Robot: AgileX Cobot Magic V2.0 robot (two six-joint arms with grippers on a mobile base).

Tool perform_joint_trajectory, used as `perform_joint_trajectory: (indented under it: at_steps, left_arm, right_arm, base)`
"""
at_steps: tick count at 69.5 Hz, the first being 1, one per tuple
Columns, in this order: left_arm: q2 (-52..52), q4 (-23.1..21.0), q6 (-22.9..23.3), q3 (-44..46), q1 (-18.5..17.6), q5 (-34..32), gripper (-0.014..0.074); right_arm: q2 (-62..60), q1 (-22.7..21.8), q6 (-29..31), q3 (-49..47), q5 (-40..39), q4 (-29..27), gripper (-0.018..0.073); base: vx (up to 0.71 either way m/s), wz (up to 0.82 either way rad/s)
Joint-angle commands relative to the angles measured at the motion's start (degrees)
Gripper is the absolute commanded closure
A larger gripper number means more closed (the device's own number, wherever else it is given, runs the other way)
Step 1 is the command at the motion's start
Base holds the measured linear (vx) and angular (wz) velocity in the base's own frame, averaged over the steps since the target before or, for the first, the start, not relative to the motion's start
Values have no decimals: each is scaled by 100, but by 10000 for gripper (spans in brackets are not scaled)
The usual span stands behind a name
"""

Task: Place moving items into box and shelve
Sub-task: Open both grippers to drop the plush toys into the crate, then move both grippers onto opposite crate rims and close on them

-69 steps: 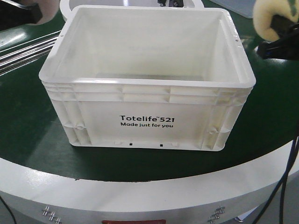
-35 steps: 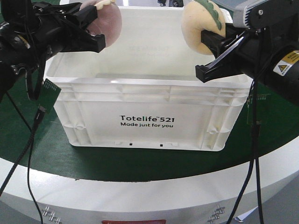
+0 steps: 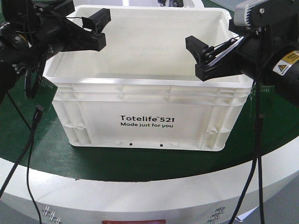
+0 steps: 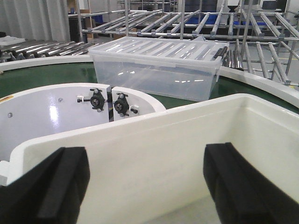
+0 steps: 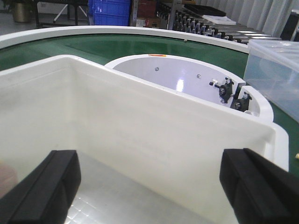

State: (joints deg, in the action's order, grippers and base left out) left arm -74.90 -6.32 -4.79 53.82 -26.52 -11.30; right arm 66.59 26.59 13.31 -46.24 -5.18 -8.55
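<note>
The white box (image 3: 149,100), printed "Totelife 521", stands on the green belt. My left gripper (image 3: 99,31) hovers open and empty over the box's left side. My right gripper (image 3: 200,59) hovers open and empty over its right side. The left wrist view shows the open left gripper (image 4: 147,186) facing the box's inner wall (image 4: 163,140). The right wrist view shows the open right gripper (image 5: 149,186) above the box's floor and far wall (image 5: 140,126). Both plush toys are hidden from the front view. Only a pinkish blur (image 5: 5,179) shows at the right wrist view's left edge.
A clear lidded bin (image 4: 159,65) sits on the green belt (image 3: 46,154) behind the box, also seen in the right wrist view (image 5: 275,70). A white round hub (image 4: 46,107) lies beyond the box. Metal racks (image 4: 196,18) and blue bins (image 5: 110,11) stand farther back.
Both grippers have opened. The pinkish-brown toy has left the left gripper and the yellow toy the right one; both have dropped out of sight behind the box's walls.
</note>
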Motion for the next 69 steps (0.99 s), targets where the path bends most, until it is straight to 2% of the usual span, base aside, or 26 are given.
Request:
perform_joint_trajectory:
  at_steps: [1,6,19,26,31,37,47,58,69]
  left_arm:
    - [248,-135,7,243,53,-247,1]
    - [396,-135,-74,243,289,-45,13]
    - [815,-129,-135,243,1220,795,15]
    - [941,-31,-139,243,1597,1277,15]
    - [963,-31,-139,274,1801,1516,15]
    - [957,-37,-134,440,1930,1873,15]
    - [880,-37,-134,902,1986,2367,15]
    - [486,-37,-134,1678,1986,3359,15]
    - [62,-41,-115,2290,1986,3999,15]
  right_arm:
    - [-122,-128,-31,-181,-544,-203,-103]
    - [-133,-402,-17,-181,-484,-232,-80]
    - [-262,-1407,-13,-187,74,-212,-48]
    - [-355,-1726,-13,-222,347,-208,-39]
    - [-337,-1832,-6,-507,1018,-201,-32]
    - [-193,-1826,-78,-1120,1968,-183,-25]
    - [346,-1826,-658,-2437,3377,-137,-6]
    - [1031,-1826,-1383,-3680,4585,269,43]
    - [1682,-1826,-1624,-4642,5644,336,77]
  base:
    - [0,0]
    - [0,0]
    - [0,0]
    - [0,0]
    - [0,0]
    - [0,0]
    - [0,0]
    - [0,0]
    - [0,0]
